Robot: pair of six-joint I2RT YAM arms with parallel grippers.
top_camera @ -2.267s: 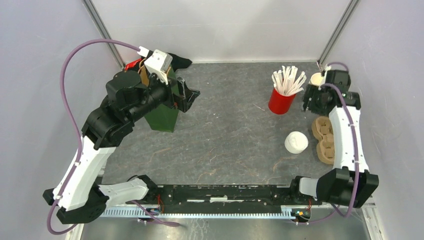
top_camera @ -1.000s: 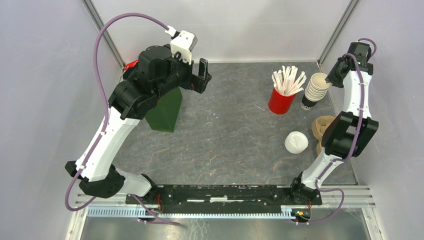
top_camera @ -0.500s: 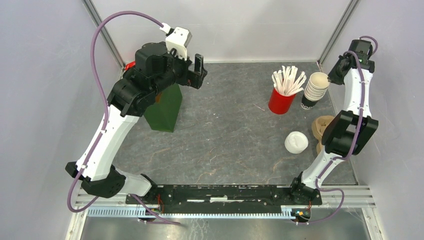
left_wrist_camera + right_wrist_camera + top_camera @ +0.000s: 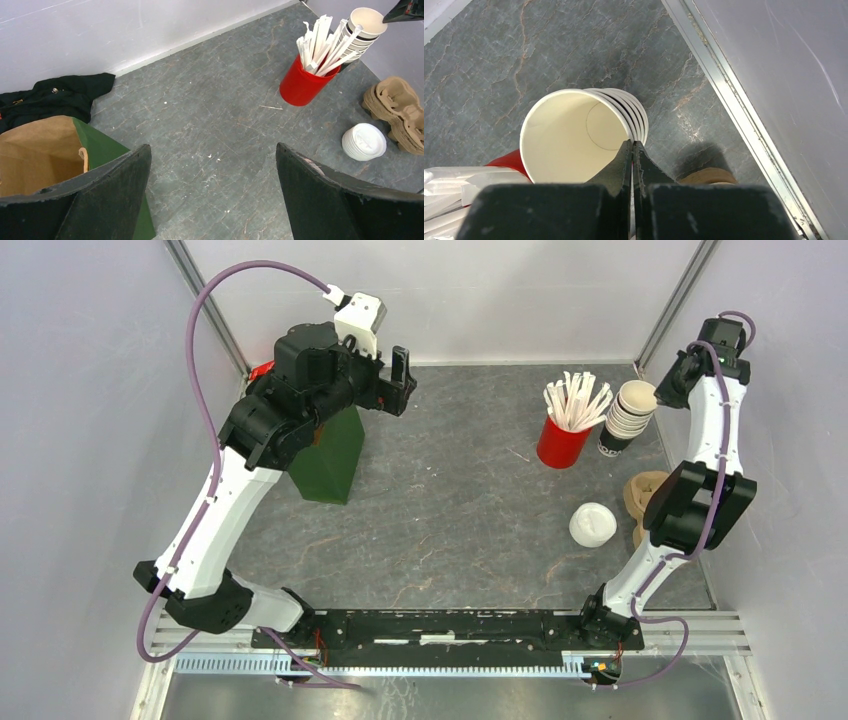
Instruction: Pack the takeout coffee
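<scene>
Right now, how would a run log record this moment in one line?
left pincer: open, raised near green bag | right pincer: shut at top rim of cup stack | lidded coffees: not visible

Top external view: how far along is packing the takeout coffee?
Done: nothing; no lidded cup is visible. In hand: the right end effector is closed on the rim of the top cup of the lidless stack. Remaining: lidding from the lid stack, loading the cardboard carrier and green paper bag; the left end effector is open.
</scene>
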